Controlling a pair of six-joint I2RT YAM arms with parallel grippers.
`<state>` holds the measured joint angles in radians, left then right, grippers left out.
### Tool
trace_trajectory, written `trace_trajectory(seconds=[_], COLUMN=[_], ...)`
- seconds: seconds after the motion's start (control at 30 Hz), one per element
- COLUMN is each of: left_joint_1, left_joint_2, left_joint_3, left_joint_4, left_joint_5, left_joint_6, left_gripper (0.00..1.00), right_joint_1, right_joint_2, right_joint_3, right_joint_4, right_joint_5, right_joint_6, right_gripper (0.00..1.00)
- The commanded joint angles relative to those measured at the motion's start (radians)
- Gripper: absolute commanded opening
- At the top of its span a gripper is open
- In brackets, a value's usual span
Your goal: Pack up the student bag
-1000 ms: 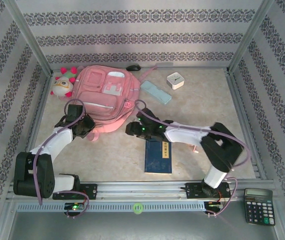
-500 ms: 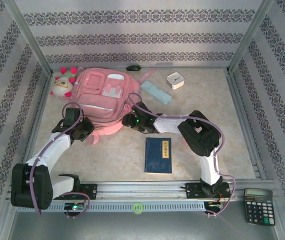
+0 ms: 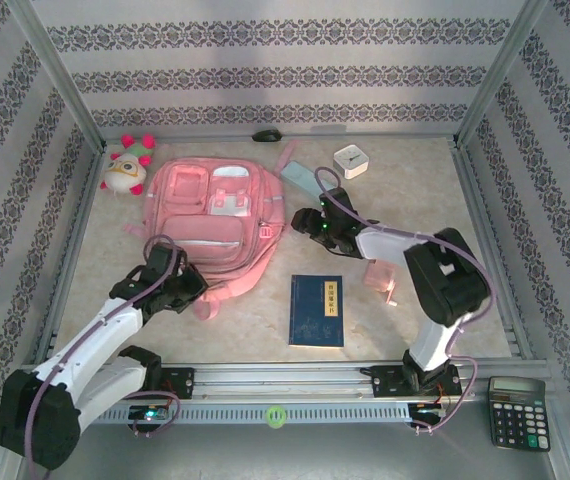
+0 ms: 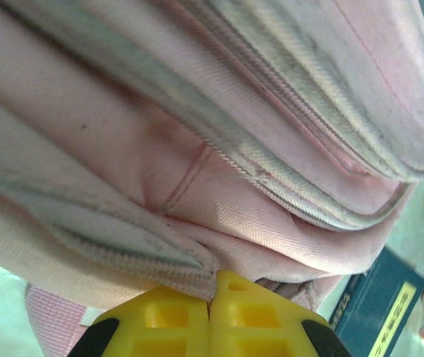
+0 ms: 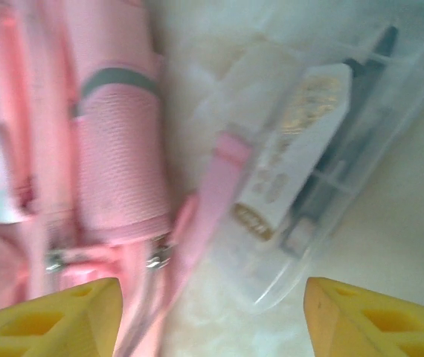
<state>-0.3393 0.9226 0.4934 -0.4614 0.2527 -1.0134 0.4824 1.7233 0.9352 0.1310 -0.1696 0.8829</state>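
My left hand (image 4: 210, 316) pinches student bag (image 4: 197, 149) hem | right hand (image 5: 212, 320) spread, pencil case (image 5: 301, 171) beneath | risk: closing catches strap (image 5: 216, 175) too

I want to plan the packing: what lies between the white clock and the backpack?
In the top view, a pale blue pencil case lies on the table between the clock and the backpack.

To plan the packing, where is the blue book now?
In the top view the blue book lies flat near the front edge of the table, just right of the lower corner of the student bag.
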Motion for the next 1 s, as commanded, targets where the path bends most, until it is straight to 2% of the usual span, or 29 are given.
trace_trajectory(seconds=[0.0, 0.03, 0.1, 0.2, 0.27, 0.37, 0.47, 0.53, 0.63, 0.7, 0.83, 0.97], left_joint_1=[-0.070, -0.087, -0.112, -0.131, -0.131, -0.131, -0.131, -0.131, -0.130, -0.131, -0.126, -0.123], left_joint_2=[0.000, 0.008, 0.020, 0.015, -0.001, -0.009, 0.013, 0.038, 0.092, 0.149, 0.280, 0.390], left_joint_3=[0.023, 0.049, 0.121, 0.234, 0.285, 0.349, 0.380, 0.390, 0.384, 0.388, 0.381, 0.379], left_joint_4=[-0.026, -0.047, -0.111, -0.173, -0.185, -0.171, -0.129, -0.128, -0.118, -0.094, 0.045, 0.178], left_joint_5=[-0.015, -0.026, -0.068, -0.097, -0.077, -0.048, 0.026, 0.076, 0.043, -0.011, -0.041, -0.004], left_joint_6=[-0.042, -0.017, 0.056, 0.176, 0.283, 0.510, 0.884, 1.194, 1.581, 1.736, 1.882, 1.881], left_gripper=[0.15, 0.29, 0.48, 0.60, 0.60, 0.61, 0.61, 0.61, 0.68, 0.70, 0.72, 0.72], right_joint_1=[0.014, 0.017, 0.029, 0.049, 0.057, 0.063, 0.065, 0.070, 0.082, 0.092, 0.102, 0.107], right_joint_2=[-0.122, -0.149, -0.210, -0.296, -0.346, -0.419, -0.475, -0.501, -0.530, -0.549, -0.582, -0.612], right_joint_3=[-0.044, -0.056, -0.082, -0.122, -0.151, -0.200, -0.236, -0.251, -0.269, -0.280, -0.301, -0.319], right_joint_4=[-0.014, -0.026, -0.050, -0.081, -0.089, -0.093, -0.091, -0.083, -0.064, -0.051, -0.038, -0.037], right_joint_5=[-0.027, -0.028, -0.022, -0.013, -0.010, 0.008, 0.019, 0.020, 0.020, 0.029, 0.042, 0.047], right_joint_6=[-0.037, -0.044, -0.062, -0.093, -0.109, -0.121, -0.142, -0.168, -0.215, -0.242, -0.260, -0.262], right_gripper=[0.67, 0.68, 0.68, 0.69, 0.71, 0.72, 0.72, 0.72, 0.72, 0.72, 0.72, 0.73])
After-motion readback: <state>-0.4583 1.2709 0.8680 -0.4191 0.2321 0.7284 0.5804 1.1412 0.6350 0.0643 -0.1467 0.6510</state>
